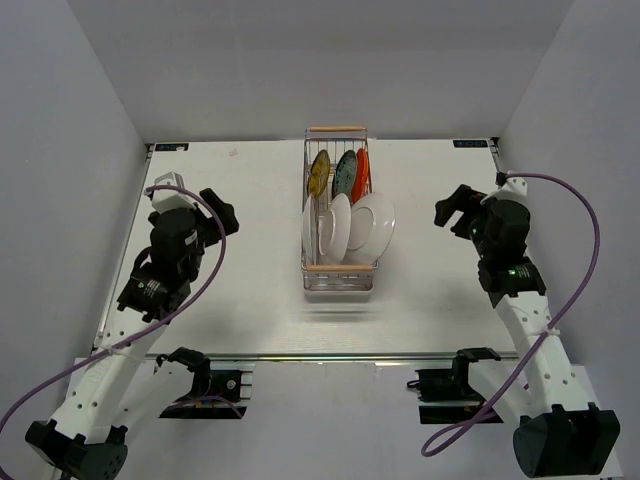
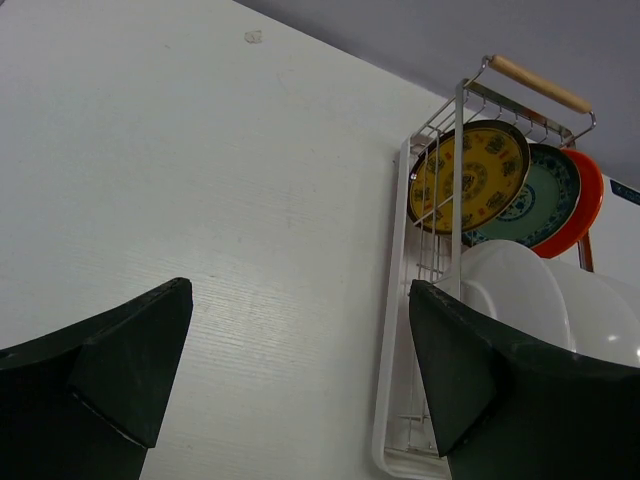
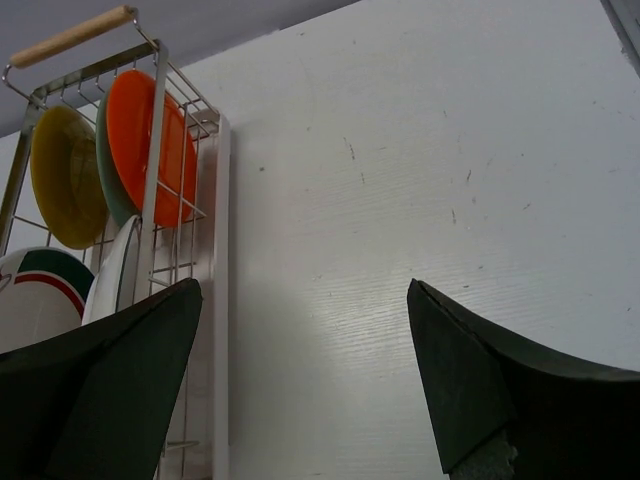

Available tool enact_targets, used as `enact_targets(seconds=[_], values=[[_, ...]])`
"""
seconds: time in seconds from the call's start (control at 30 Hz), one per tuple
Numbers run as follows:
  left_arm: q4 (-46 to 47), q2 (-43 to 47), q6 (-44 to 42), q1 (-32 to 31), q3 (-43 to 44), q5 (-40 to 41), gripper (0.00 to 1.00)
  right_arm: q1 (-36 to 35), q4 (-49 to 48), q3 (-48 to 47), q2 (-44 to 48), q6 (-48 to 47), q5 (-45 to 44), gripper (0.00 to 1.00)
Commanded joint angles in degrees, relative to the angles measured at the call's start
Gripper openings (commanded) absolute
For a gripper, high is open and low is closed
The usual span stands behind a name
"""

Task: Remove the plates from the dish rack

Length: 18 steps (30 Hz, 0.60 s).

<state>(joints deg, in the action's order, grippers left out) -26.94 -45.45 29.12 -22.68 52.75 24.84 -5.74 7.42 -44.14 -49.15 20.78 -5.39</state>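
Note:
The dish rack stands upright in the middle of the table, a silver wire basket with tan handle bars. At its far end stand a yellow patterned plate, a teal plate and an orange-red plate. White plates lean at its near end. My left gripper is open and empty, left of the rack. My right gripper is open and empty, right of the rack. The left wrist view shows the rack, the yellow plate and white plates. The right wrist view shows the orange-red plate and a white plate with red marks.
The white table is walled by grey panels at the left, right and back. A metal rail runs along the near edge above the arm bases.

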Motion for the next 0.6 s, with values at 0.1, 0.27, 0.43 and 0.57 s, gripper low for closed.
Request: enact_targets(seconds=[0.1, 0.27, 0.43, 0.57], values=[[-0.6, -0.7, -0.6, 0.2, 1.9, -0.6, 0.98, 0.0, -0.7, -2.2, -0.9, -2.8, 3.0, 0.89], [2.8, -3.8, -3.5, 0.2, 2.3, -8.4, 0.98, 0.1, 0.3, -1.8, -2.2, -3.0, 3.4, 0.89], [3.1, -16.3, -5.4, 0.2, 10.2, -23.2, 0.98, 0.2, 5.7, -6.6, -6.5, -2.7, 0.8, 0.89], [0.4, -25.6, -6.0, -0.4, 17.2, -26.6, 0.98, 0.0, 7.3, -7.4, -8.1, -2.8, 0.6, 0.89]])
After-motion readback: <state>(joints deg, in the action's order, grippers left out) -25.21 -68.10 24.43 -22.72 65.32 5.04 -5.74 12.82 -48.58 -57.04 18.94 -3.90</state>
